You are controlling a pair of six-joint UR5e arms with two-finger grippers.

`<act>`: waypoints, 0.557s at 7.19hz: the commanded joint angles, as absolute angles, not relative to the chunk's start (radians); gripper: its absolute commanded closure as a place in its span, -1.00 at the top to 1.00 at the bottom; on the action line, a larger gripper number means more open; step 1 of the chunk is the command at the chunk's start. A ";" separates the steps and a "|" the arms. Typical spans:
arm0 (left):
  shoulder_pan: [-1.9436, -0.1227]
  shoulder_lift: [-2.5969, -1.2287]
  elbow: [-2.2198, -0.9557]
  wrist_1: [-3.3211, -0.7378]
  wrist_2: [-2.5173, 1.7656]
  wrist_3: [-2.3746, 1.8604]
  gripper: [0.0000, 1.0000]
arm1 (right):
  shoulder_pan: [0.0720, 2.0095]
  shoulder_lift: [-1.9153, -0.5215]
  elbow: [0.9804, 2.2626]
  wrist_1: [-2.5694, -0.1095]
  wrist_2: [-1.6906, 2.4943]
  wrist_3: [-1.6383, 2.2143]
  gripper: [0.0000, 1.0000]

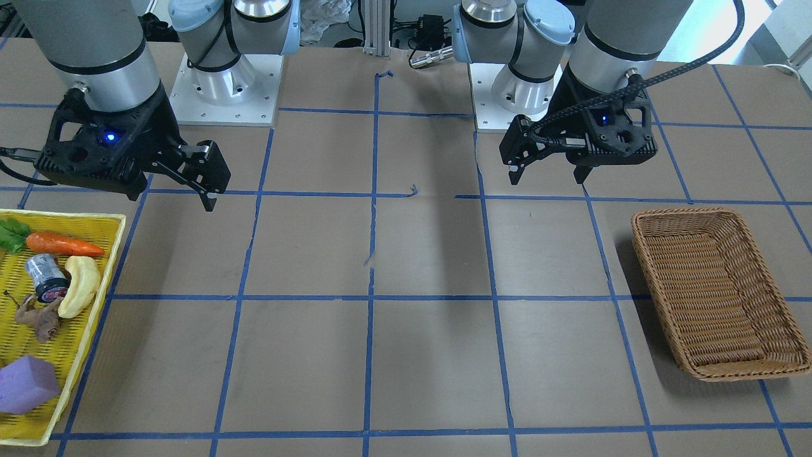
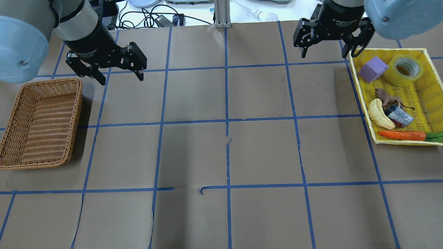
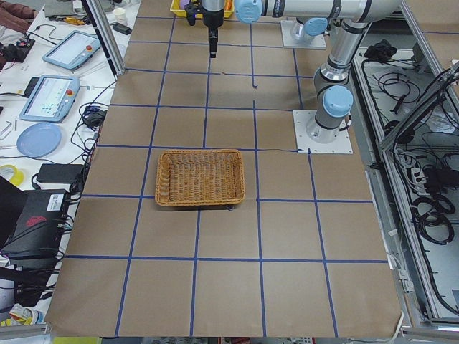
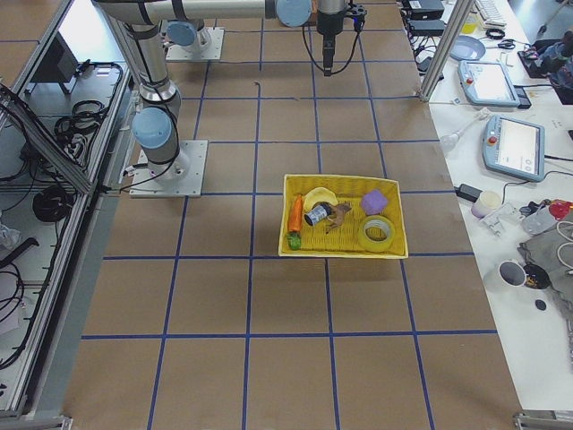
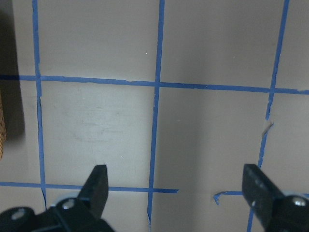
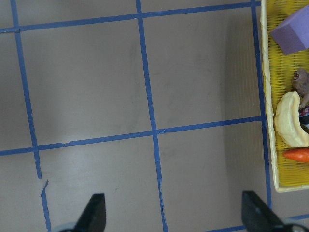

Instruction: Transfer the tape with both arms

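The tape (image 2: 404, 70), a glossy yellow roll with a pale core, lies flat in the far right corner of the yellow tray (image 2: 362, 93). It also shows in the exterior right view (image 4: 377, 233). It is out of view in the front-facing view and in both wrist views. My right gripper (image 2: 323, 55) is open and empty. It hovers just past the tray's far left corner, apart from the tape. My left gripper (image 2: 121, 80) is open and empty above the table, beside the right side of the wicker basket (image 2: 74, 114). Both wrist views show spread fingertips over bare table.
The tray also holds a purple block (image 2: 372, 69), a banana (image 2: 379, 114), a carrot (image 2: 401, 135), a brown toy animal (image 2: 387, 98) and a silver-and-black cylinder (image 2: 398, 116). The empty wicker basket (image 1: 647, 254) stands at my left. Blue tape lines grid the brown table.
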State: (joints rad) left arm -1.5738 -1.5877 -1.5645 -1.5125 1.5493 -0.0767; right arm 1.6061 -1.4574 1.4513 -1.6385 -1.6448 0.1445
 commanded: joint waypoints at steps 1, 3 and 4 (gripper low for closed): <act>-1.572 -1.588 -1.565 -1.511 1.549 -0.077 1.00 | 1.608 -1.457 1.454 -1.640 -1.646 0.144 1.00; -1.572 -1.589 -1.565 -1.511 1.548 -0.077 1.00 | 1.606 -1.460 1.454 -1.640 -1.641 0.144 1.00; -1.574 -1.589 -1.565 -1.508 1.545 -0.077 1.00 | 1.608 -1.460 1.456 -1.638 -1.619 0.144 1.00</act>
